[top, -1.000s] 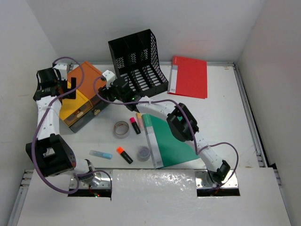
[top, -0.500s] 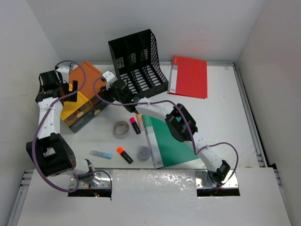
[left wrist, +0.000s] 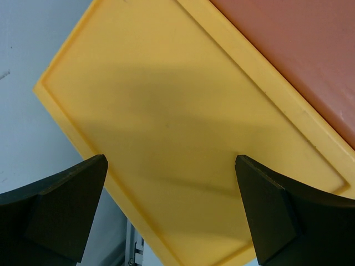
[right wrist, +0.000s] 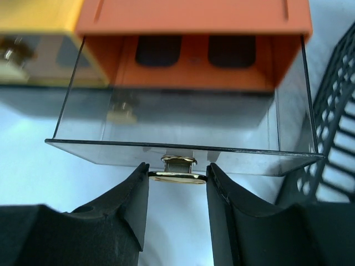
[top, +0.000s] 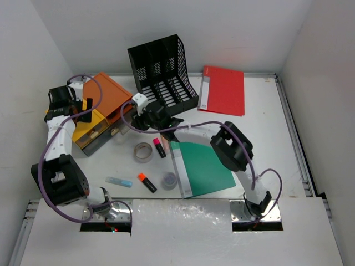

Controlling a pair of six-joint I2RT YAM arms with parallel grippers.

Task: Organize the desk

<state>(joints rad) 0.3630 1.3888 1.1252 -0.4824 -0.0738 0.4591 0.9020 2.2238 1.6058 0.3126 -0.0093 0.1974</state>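
On the white desk stands the orange-yellow drawer box at the back left. A clear drawer of its orange part is pulled partly out. My right gripper is shut on that drawer's brass knob, one finger on each side. In the top view the right gripper is at the box's front right. My left gripper hangs open just above the box's yellow top, and the left gripper holds nothing.
A black mesh file rack stands behind the right gripper, a red folder to its right. A green folder, tape roll, pink highlighter, orange highlighter, blue glue stick and small round jar lie nearer.
My right gripper has closed on the knob and drawn back to the right, sliding the clear drawer out. The left gripper has come down slightly over the box.
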